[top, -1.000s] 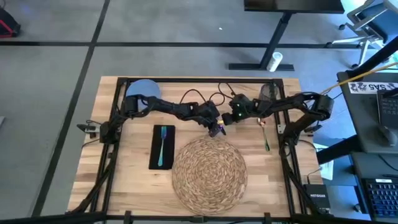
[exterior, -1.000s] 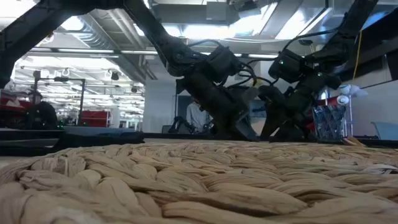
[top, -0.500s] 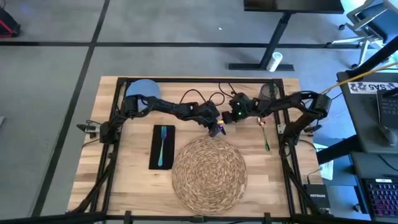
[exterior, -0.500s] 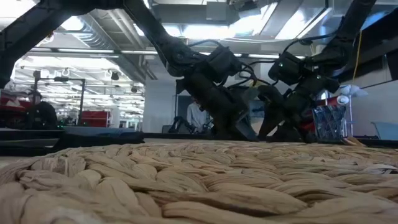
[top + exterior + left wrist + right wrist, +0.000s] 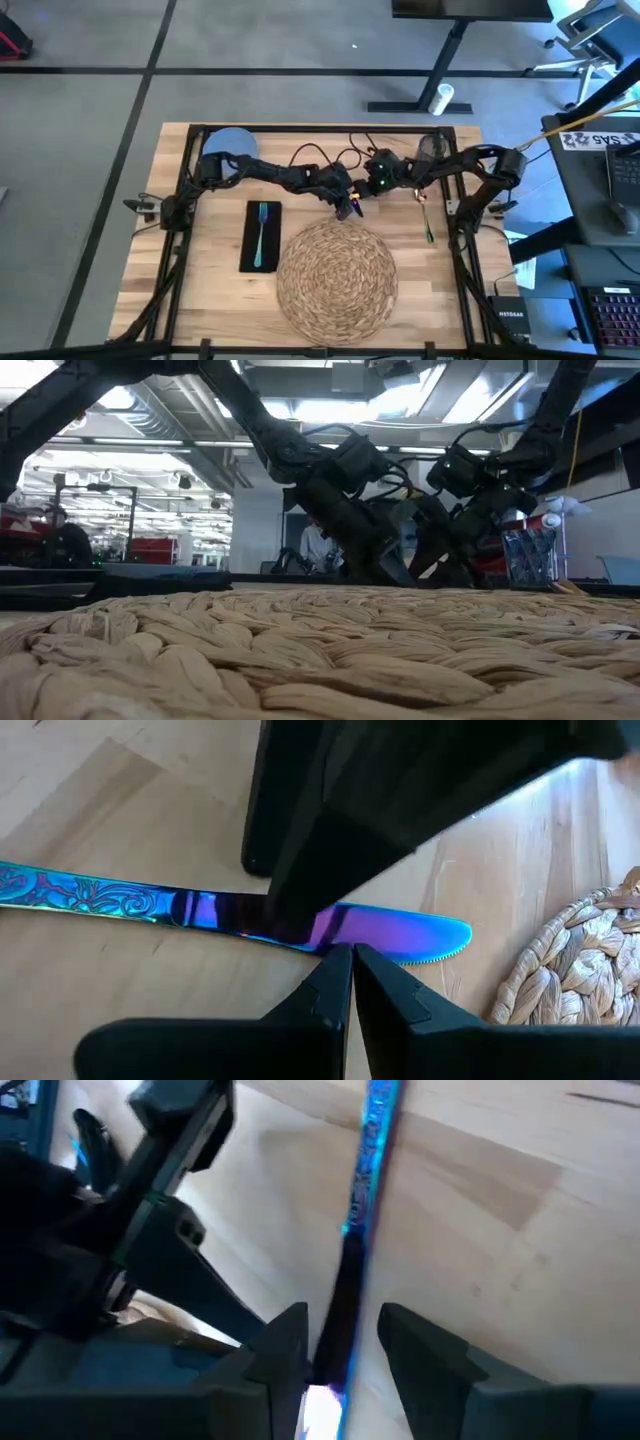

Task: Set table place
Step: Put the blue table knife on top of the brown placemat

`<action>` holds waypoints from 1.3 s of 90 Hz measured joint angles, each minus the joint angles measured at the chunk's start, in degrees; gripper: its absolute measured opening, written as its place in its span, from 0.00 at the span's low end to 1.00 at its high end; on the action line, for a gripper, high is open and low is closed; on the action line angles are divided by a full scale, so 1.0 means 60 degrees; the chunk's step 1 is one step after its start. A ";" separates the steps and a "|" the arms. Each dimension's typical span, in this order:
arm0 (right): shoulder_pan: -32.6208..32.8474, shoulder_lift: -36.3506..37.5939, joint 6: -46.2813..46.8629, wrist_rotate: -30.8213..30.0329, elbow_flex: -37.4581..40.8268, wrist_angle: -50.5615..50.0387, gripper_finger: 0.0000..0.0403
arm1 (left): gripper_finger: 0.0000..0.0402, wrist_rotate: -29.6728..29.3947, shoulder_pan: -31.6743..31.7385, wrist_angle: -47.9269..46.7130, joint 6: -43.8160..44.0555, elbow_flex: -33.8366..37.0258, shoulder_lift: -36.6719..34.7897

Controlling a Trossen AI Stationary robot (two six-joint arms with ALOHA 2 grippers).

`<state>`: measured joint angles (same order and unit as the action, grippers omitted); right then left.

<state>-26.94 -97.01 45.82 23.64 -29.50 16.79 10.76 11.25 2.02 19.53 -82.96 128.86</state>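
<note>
Two dark arms meeting mid-table in the high view, above the big round woven straw placemat (image 5: pixel 336 272); teal fork (image 5: pixel 261 234) lying on the black rectangular napkin (image 5: pixel 260 236); pale blue round plate (image 5: pixel 229 143) at the far left corner, partly under the left arm.

Low view: mostly placemat weave, grippers tangled and hard to separate.

Left wrist view: left gripper (image 5: pixel 352 965) closed, empty, tips over the iridescent blue-purple knife (image 5: pixel 225 912) flat on the wooden table (image 5: pixel 100 990).

Right wrist view: right gripper (image 5: pixel 342 1330) parted, straddling the knife, grip not discernible.

Both arms crowded the table's (image 5: pixel 215 300) far middle over the knife (image 5: pixel 240 912), while the placemat (image 5: pixel 335 272) lay unobstructed.
</note>
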 joint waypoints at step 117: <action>0.0554 -0.0229 -0.0315 0.0552 -0.0135 -0.0936 0.30 | 0.00 0.0109 0.0036 -0.0015 -0.0109 0.0004 0.0004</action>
<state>-23.61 -98.39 43.93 26.95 -30.30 11.18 11.42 11.46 1.93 18.87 -82.94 128.88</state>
